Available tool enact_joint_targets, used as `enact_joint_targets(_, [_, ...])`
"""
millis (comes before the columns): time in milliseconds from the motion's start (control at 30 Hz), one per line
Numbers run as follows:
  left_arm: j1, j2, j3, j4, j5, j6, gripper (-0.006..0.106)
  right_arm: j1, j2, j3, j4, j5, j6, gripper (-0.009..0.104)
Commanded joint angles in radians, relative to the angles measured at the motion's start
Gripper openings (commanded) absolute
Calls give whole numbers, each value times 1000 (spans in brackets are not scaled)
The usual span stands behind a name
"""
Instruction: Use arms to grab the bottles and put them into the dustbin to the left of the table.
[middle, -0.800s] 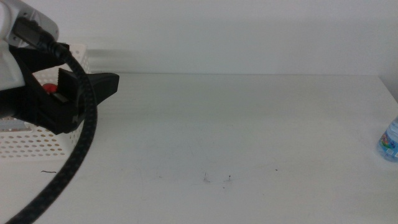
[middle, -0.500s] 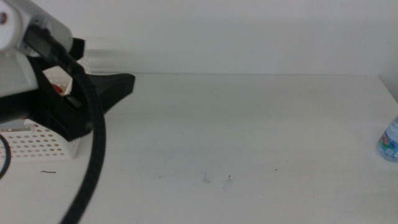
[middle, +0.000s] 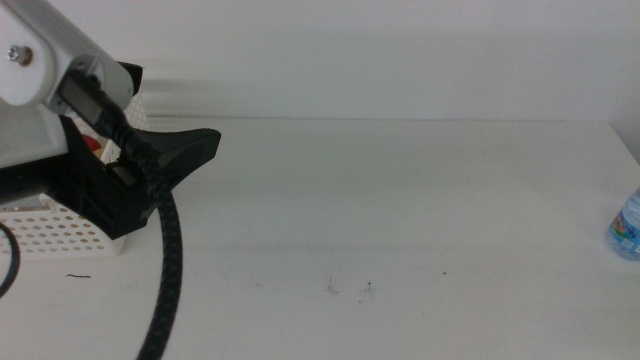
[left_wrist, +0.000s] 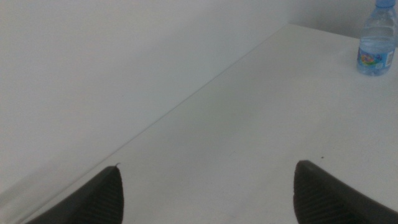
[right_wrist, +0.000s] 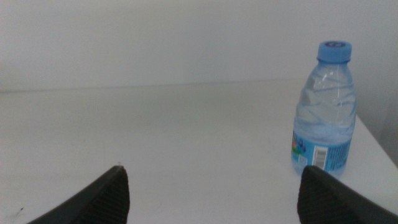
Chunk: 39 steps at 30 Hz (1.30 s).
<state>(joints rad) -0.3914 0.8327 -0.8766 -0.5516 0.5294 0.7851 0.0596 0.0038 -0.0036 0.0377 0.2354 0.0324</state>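
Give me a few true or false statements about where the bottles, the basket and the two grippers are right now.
1. The water bottle stands upright on the table. True.
2. The left gripper holds the water bottle. False: its jaws are open and empty.
3. The dustbin sits at the table's left end. True.
4. The right gripper is clamped on the bottle. False: its jaws are open, the bottle beyond one of them.
5. Something red shows at the dustbin. True.

A bare lab-like test bench: plain white table (middle: 400, 200) against blank white wall (middle: 400, 50).
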Motion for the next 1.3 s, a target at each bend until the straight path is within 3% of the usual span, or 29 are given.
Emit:
enact_joint_targets(0, [-8,-2,2,3,-18,0,94,0,-4,4,-25,-36,2,87])
enact_joint_targets(333, [-8,-2,2,4,-23,0,94,0,137,4,-103,-137,109,87])
enact_joint_targets(567, [-8,-2,2,4,-23,0,94,0,332,4,-103,-445,63,87])
enact_joint_targets(733, [-8,-2,2,2,-23,0,94,0,406,4,-93,-549,-18,87])
enact_joint_targets(800, [-8,-2,2,2,-21,0,94,0,439,4,-15,-573,-72,87])
enact_joint_targets(967, [-8,-2,2,2,-21,0,94,0,597,4,429,-684,-374,87])
enact_joint_targets(1000, [-8,-2,2,2,-21,0,94,0,627,4,483,-721,-381,87])
enact_joint_targets(1067, [-8,-2,2,2,-23,0,94,0,705,4,516,-795,-381,87])
enact_joint_targets(1267, [-8,-2,2,2,-23,0,94,0,920,4,500,-957,-352,87])
